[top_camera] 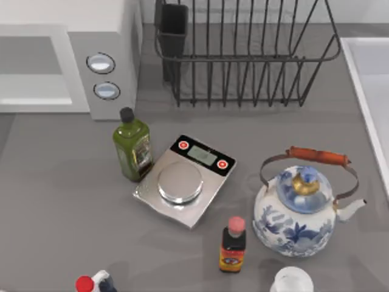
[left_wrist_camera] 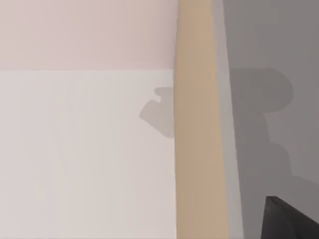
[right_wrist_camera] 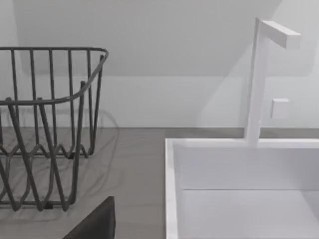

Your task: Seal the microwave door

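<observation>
Top view: microwave (top_camera: 91, 55) at far-left of grey surface (top_camera: 55, 201), white/lt-grey box, grey ctrl panel w/ 2 round silver knobs (top_camera: 101, 62) facing toward the cam side. Microwave's open front, w/ the inside showing, is left of the knob panel; the door stands open, out of this view.

Black wire dish rack (top_camera: 243, 55) just right of microwave, at far edge. White sink (top_camera: 368, 91) at right edge of surface.

Mid-surface: green oil bottle (top_camera: 132, 148), black cap, upright, touching or just beside left corner of silver kitchen scale (top_camera: 184, 180). Small dark sauce bottle (top_camera: 232, 244), red cap, upright, near scale's right-front. Blue/white kettle (top_camera: 296, 210), orange handle, right of that. Red-capped item (top_camera: 91, 283) and white round item (top_camera: 292, 281) cut off at near edge.

Left wrist view: pale flat surfaces, a tan vertical strip (left_wrist_camera: 199, 149), grey area w/ shadow; dark corner piece (left_wrist_camera: 289, 219), unidentified. Left pincer state: can't tell.

Right wrist view: dish rack (right_wrist_camera: 45, 124), sink basin (right_wrist_camera: 239, 189) w/ white faucet (right_wrist_camera: 259, 74), dark piece (right_wrist_camera: 97, 224) at frame edge. Right pincer state: can't tell.
</observation>
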